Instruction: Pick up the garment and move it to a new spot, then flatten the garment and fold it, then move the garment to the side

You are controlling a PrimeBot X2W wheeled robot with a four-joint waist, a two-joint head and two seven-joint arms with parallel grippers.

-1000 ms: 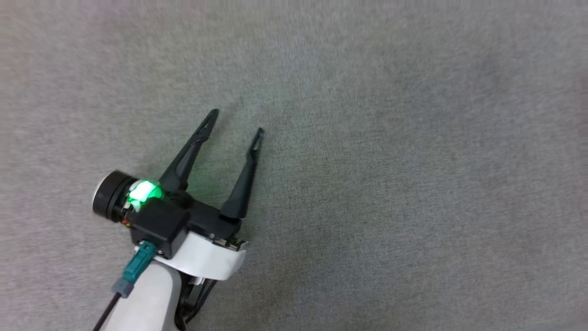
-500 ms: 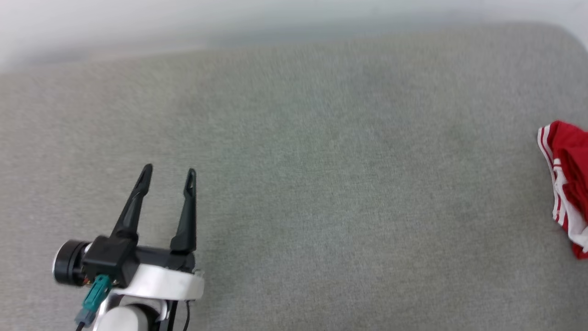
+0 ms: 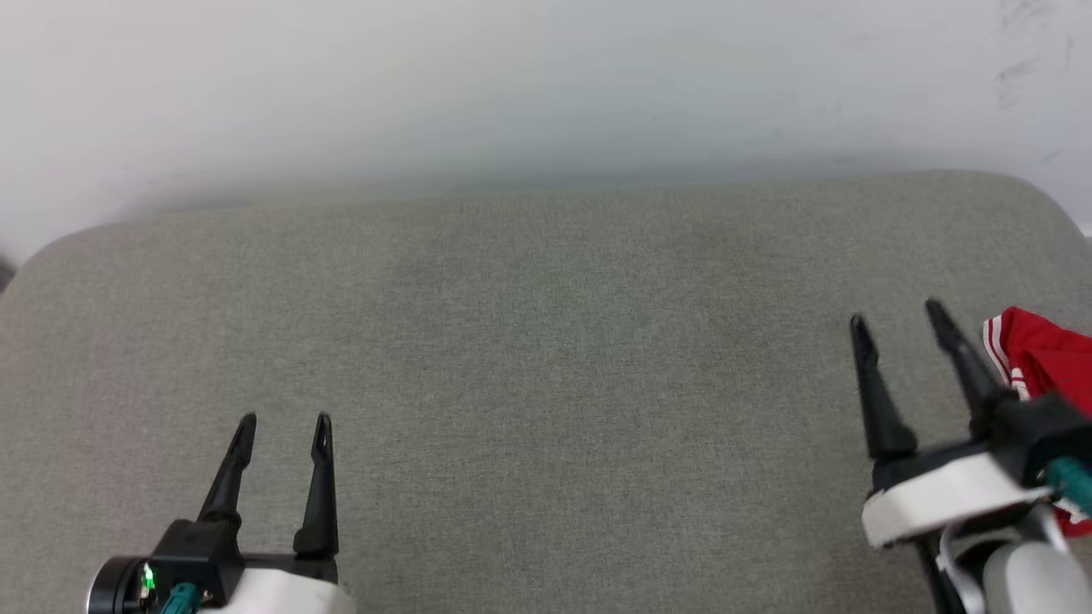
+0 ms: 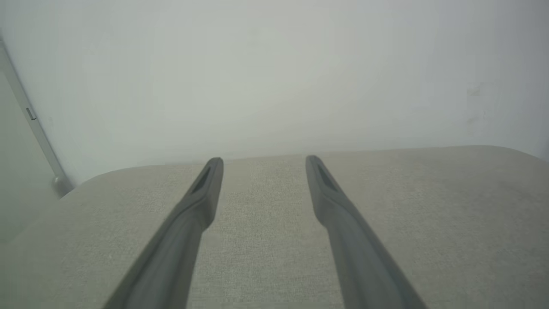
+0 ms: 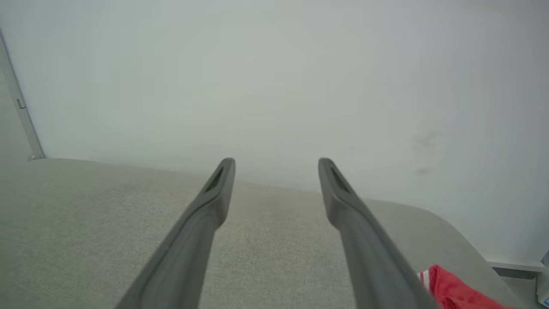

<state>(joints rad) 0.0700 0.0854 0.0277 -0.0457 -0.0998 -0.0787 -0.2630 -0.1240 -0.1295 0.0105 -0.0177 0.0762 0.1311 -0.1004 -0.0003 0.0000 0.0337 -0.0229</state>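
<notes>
Though well above table with right pincer (image 3: pixel 895 314), gripping nothing, spread wide; same at left pincer (image 3: pixel 285 419), well apart from garment.

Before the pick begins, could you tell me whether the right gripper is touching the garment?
No. In the head view the right gripper overlaps the garment, but it is raised well above it.

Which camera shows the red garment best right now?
Head view: the garment lies at the right edge, striped trim visible, partly behind the right gripper. Right wrist view catches its red corner; left wrist view faces grey cushion.
</notes>
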